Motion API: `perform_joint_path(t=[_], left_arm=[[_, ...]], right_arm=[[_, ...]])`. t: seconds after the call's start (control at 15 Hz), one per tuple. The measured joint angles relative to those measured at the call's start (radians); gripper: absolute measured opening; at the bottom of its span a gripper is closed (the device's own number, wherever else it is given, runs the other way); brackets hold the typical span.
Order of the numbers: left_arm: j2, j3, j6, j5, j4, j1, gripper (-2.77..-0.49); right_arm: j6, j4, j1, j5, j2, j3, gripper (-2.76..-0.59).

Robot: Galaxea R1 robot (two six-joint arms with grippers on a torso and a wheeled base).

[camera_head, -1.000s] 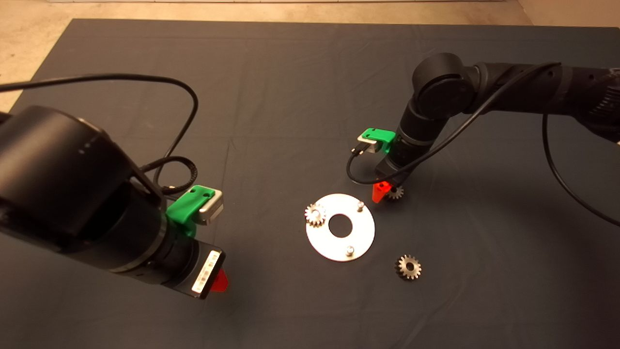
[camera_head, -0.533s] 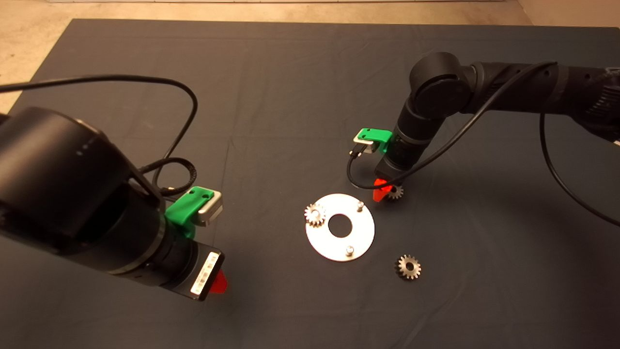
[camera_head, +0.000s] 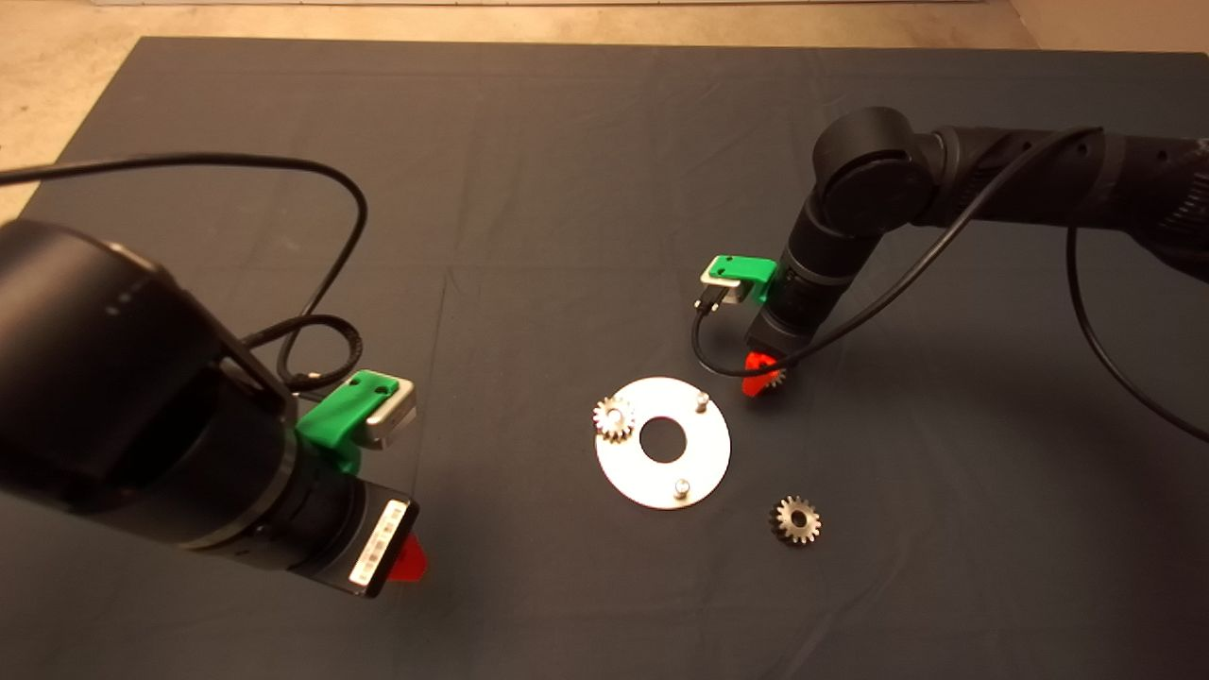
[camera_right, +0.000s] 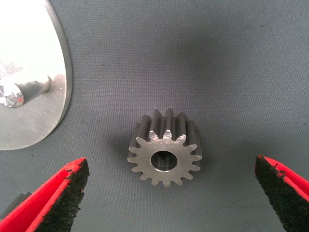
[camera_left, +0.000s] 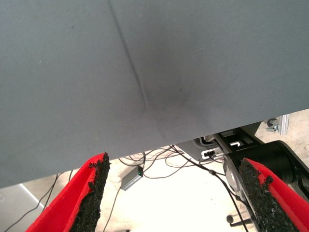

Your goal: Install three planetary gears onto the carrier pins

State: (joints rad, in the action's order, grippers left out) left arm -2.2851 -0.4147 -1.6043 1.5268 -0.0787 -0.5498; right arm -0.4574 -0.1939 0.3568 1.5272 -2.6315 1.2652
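Right wrist view: right tool (camera_right: 169, 193) straddles gear (camera_right: 164, 147) (fingers spread).

Right gripper (camera_right: 169, 198) poised over the dark mat (camera_right: 217, 63), fingers spread wide on either side of a flat-lying gear (camera_right: 164, 147) without touching it. Nearby, the disc (camera_right: 43, 111) edge bearing one pin (camera_right: 21, 89).
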Motion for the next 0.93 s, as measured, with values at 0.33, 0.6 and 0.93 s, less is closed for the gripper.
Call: perform_joint_path(t=[0.33, 0.6, 0.93], left_arm=[[0.019, 0.013, 0.004, 0.0, 0.006, 0.0, -1.38], [0.022, 0.018, 0.004, 0.0, 0.012, 0.0, -1.38], [0.023, 0.025, 0.005, 0.0, 0.027, 0.0, -1.38]], right_arm=[[0.004, -0.001, 0.0, 0.0, 0.003, -0.01, -0.95], [0.006, -0.013, -0.009, -0.001, 0.003, -0.01, -1.11], [0.008, -0.028, -0.027, -0.001, 0.013, -0.01, -1.38]])
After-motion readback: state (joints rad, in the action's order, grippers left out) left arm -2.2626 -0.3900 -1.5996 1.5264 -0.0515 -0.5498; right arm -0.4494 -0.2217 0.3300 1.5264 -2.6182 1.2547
